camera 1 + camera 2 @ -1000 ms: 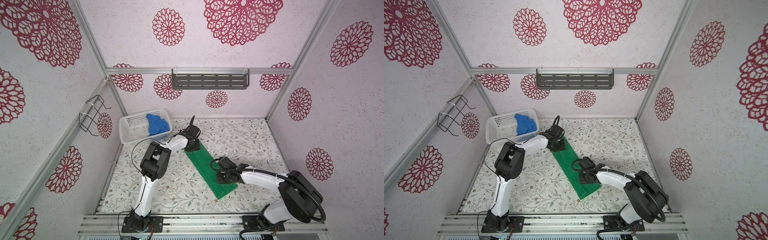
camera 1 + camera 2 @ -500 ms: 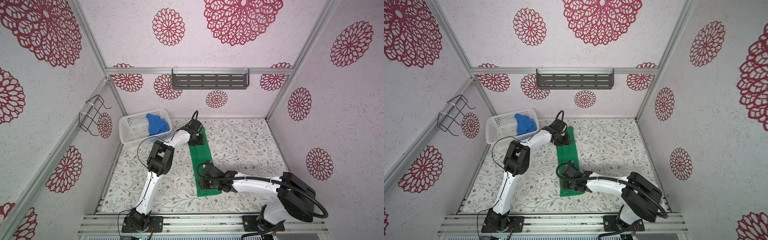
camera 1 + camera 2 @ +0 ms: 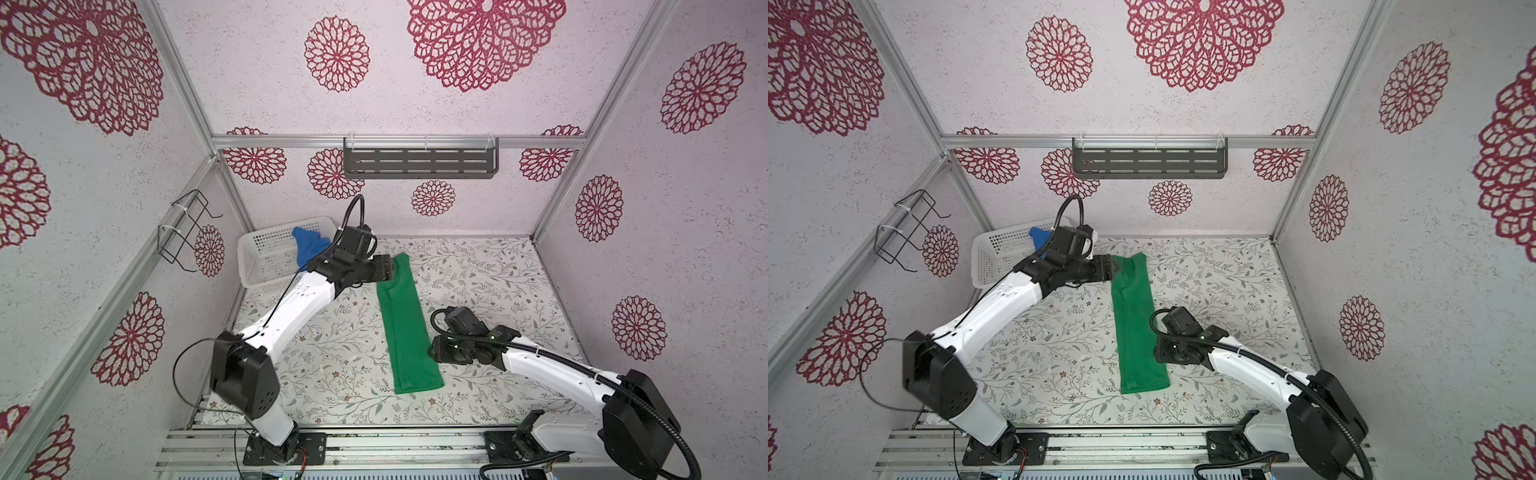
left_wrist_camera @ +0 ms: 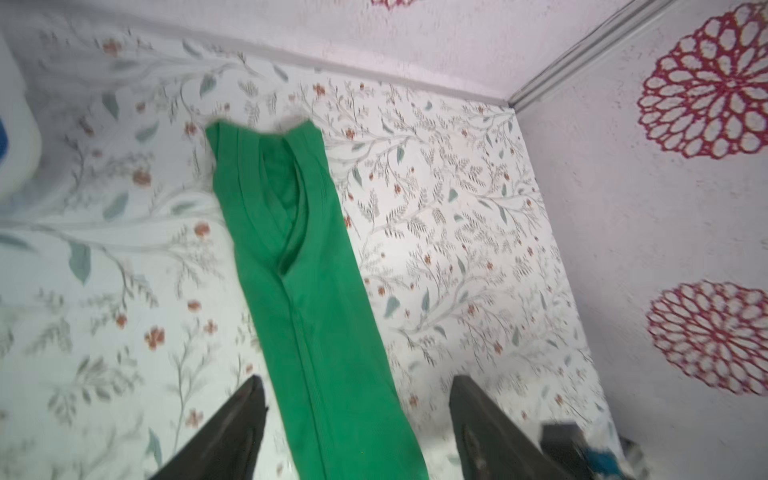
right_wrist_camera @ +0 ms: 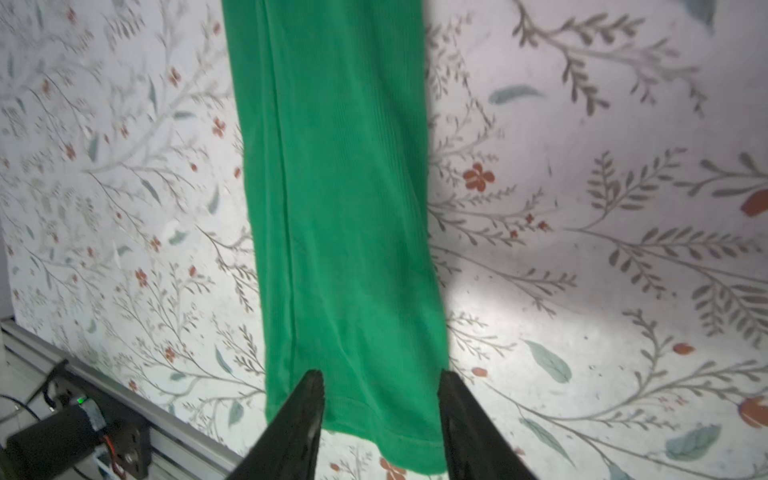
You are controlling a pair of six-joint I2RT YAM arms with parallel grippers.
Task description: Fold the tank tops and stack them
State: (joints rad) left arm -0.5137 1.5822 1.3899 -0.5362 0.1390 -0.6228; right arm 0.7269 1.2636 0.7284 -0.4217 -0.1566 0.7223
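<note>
Black jaws of my left gripper [image 4: 357,382] stand apart, empty, at the strap end of the green tank top [image 3: 405,328], arm stretched high over the table [image 3: 498,282]. My right gripper [image 5: 380,374], also spread, is near the hem. The blue tank top [image 3: 309,249] lies in the basket [image 3: 266,249].

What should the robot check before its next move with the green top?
1. Green top lies flat in a long strip on the table: ok.
2. Left gripper open near the neck end: ok.
3. Right gripper open near the hem end: ok.
4. No cloth pinched in either: ok.
5. Blue top out of the basket: not ok, it sits inside.
6. Hidden layers lined up: cannot tell.
</note>
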